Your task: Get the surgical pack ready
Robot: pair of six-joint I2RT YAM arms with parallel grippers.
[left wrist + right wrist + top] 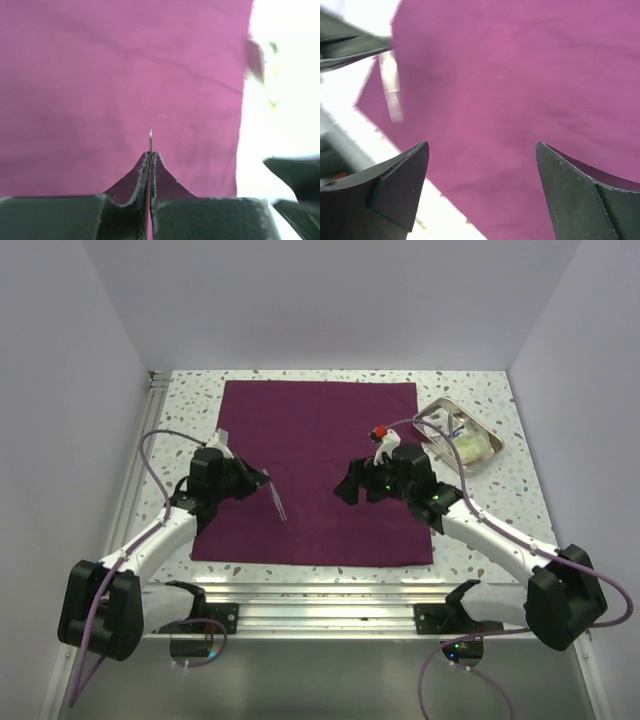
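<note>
Your left arm [160,535] reaches in over the surgical pack's [320,440] left edge. The left gripper [262,483] is clamped on a thin metal strip [277,502]. Your right arm [490,540] leans over the pack's right half, right gripper [345,488] spread wide, holding nothing. The pack lies flat and unfolded on the tabletop [480,500], with a metal tray [440,408] just off its far right corner.

The left arm [160,535] reaches forward and inward from its base, and the left pincer [262,483] is pinched tight on a thin metal strip [277,502]. The right arm [490,540] angles in from the opposite side. The right pincer [345,490] points toward the left one, jaws spread wide and empty.
</note>
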